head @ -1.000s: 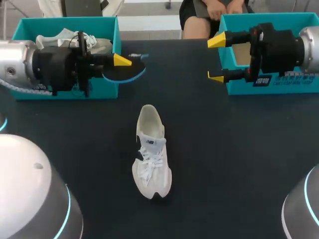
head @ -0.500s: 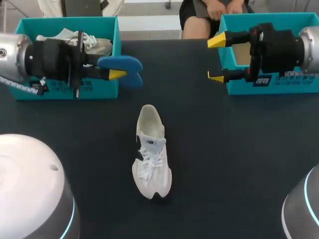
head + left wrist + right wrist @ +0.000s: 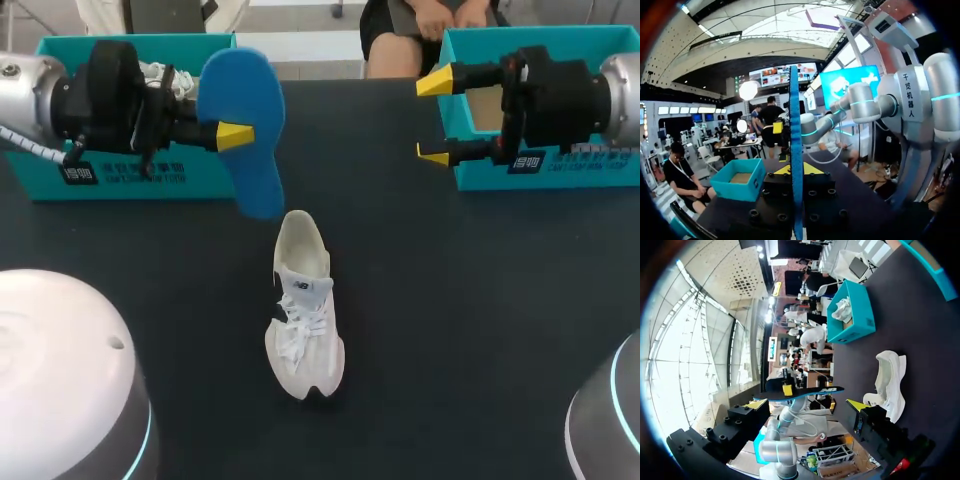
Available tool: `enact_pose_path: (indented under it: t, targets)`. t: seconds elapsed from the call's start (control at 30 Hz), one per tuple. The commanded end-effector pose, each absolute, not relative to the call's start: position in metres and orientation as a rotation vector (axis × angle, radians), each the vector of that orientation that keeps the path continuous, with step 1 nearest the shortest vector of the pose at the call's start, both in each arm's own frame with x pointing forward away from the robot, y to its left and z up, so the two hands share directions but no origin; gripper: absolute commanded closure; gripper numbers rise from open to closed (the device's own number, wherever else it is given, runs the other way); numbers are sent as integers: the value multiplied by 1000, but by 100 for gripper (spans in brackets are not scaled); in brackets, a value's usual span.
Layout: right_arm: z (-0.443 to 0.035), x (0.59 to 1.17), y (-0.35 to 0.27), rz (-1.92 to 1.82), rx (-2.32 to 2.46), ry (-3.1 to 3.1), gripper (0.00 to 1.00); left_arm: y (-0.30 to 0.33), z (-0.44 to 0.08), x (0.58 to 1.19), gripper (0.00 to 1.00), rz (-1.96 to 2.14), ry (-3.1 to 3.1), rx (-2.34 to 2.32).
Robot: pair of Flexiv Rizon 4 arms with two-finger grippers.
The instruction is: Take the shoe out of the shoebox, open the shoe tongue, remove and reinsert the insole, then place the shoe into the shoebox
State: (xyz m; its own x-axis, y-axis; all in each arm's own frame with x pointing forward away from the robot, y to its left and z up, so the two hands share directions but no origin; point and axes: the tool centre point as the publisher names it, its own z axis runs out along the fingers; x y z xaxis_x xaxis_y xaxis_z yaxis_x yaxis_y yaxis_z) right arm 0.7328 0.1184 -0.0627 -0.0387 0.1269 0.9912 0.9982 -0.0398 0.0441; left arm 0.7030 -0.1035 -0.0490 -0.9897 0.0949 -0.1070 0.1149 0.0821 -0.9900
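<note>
A white shoe [image 3: 303, 310] lies on the dark table [image 3: 450, 300] in the middle, heel toward the boxes; from the right wrist it shows as a shoe [image 3: 888, 384] ahead of the fingers. My left gripper [image 3: 235, 135] is shut on a blue insole [image 3: 240, 90], held in the air with its flat face upright, its lower end just above the shoe's heel. From the left wrist the insole [image 3: 796, 125] appears edge-on between the yellow tips of the left gripper [image 3: 795, 170]. My right gripper [image 3: 433, 118] hangs open and empty in front of the right box [image 3: 560, 172].
A teal shoebox [image 3: 135, 42] at the back left holds a second white shoe [image 3: 165, 75]; it appears as a box [image 3: 852, 315] beyond the shoe in the right wrist view. The right teal box appears as a box [image 3: 740, 180] in the left wrist view.
My left arm has turned its wrist and swung the insole from being held tilted by the left box to upright, nearer the shoe's heel. The right arm and the shoe have kept still.
</note>
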Motion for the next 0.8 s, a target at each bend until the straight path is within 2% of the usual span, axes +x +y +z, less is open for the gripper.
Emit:
enact_pose_path:
  t: [0.03,0.43,0.57,0.8]
  targets:
    - [-63,733,120,-1208,-1316,-1313,0,-103,-49,706,100,-2484,2668,-1052]
    - [-63,733,120,-1208,-1316,-1313,0,-103,-49,706,100,-2484,2668,-1052]
    - [-63,733,120,-1208,-1316,-1313,0,-107,-60,712,100,-2455,2719,-1531]
    - [-63,733,120,-1208,-1316,-1313,0,-111,-73,718,100,-2333,2759,-1938]
